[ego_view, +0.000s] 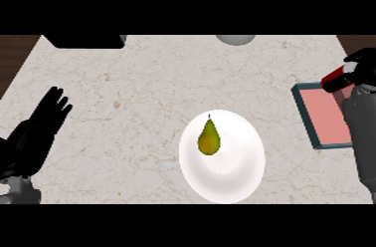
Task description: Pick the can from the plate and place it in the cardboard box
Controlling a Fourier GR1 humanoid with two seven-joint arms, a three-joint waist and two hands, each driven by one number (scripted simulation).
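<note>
A white plate [235,176] lies at the counter's front middle, and a green-yellow pear [209,138] rests on it. The red can [335,79], tilted on its side, is in my right hand [360,64], whose fingers curl round it. It hangs above the far edge of the box [304,116], which shows a teal rim and a pink inside at the right edge of the view. My grey right forearm covers the box's right part. My left hand [40,124] rests open at the left, fingers pointing up and away.
A black object [84,40] sits at the counter's far left edge, and a grey rounded thing [235,39] at the far middle. Dark wood shows beyond the marble counter [132,91] at both far corners.
</note>
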